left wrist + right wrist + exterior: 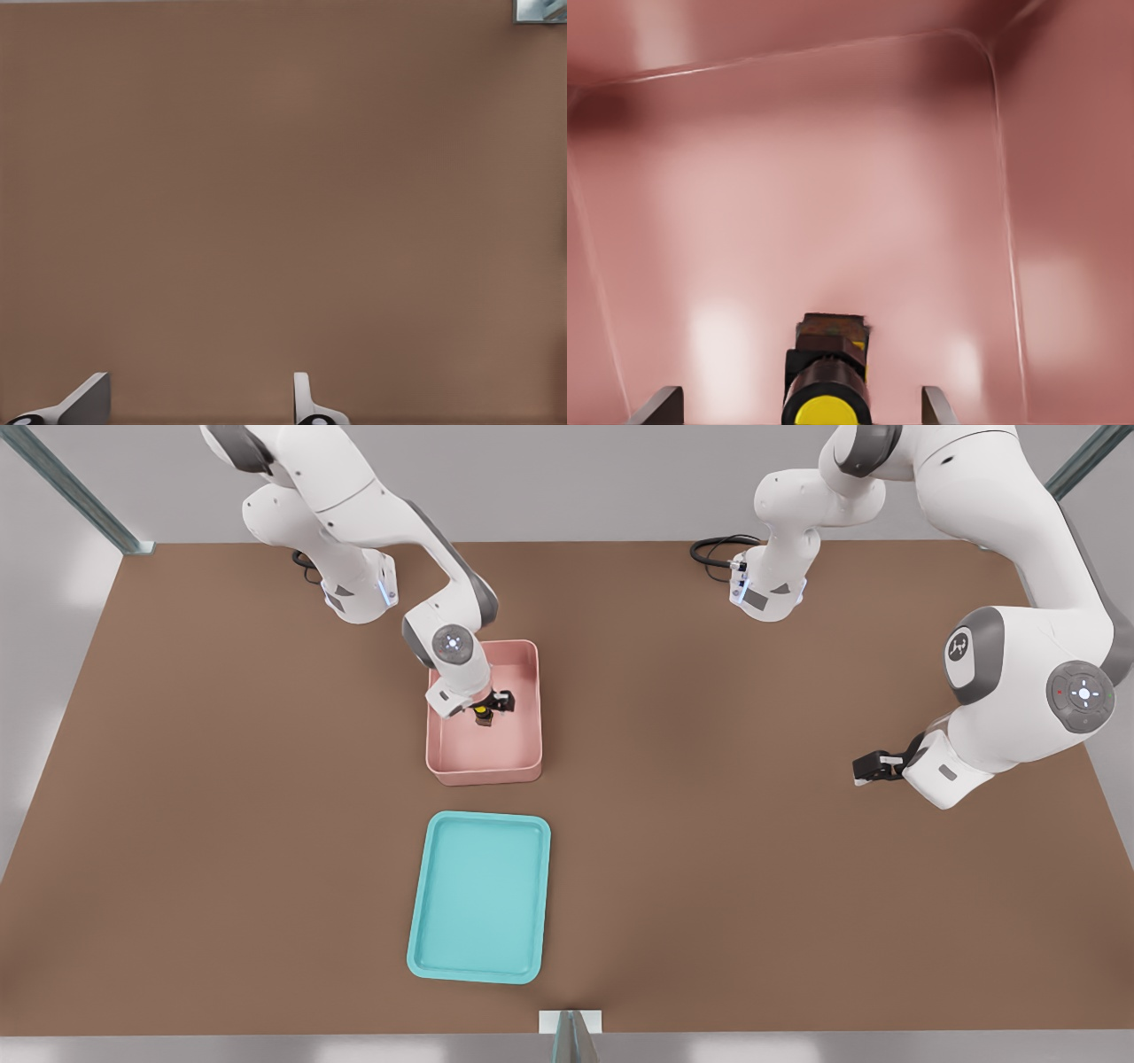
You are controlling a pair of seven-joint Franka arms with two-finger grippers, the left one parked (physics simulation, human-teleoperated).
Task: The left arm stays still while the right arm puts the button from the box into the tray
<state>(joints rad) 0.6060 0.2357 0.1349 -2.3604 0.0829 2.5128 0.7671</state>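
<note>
Two grey fingertips (656,405) stand well apart on either side of the button (826,376), neither one touching it, in the right wrist view; the jaws are spread wide with the button centred in the gap between them. The button shows a round yellow top on a dark blackish-brown body and sits on the floor of the pale pink box (833,177), whose rounded corners and raised walls fill that view.

Seen from the front, the black gripper (485,710) reaches down inside the box (529,717), at about the middle of its floor, with the button (482,714) directly beneath it. The right arm (372,522), white with grey joints, bends down to the box from the upper part of the front view's left side.

The teal tray (479,897) lies flat on the brown table (753,868), nearer the camera than the box and apart from it, its shallow interior holding nothing.
</note>
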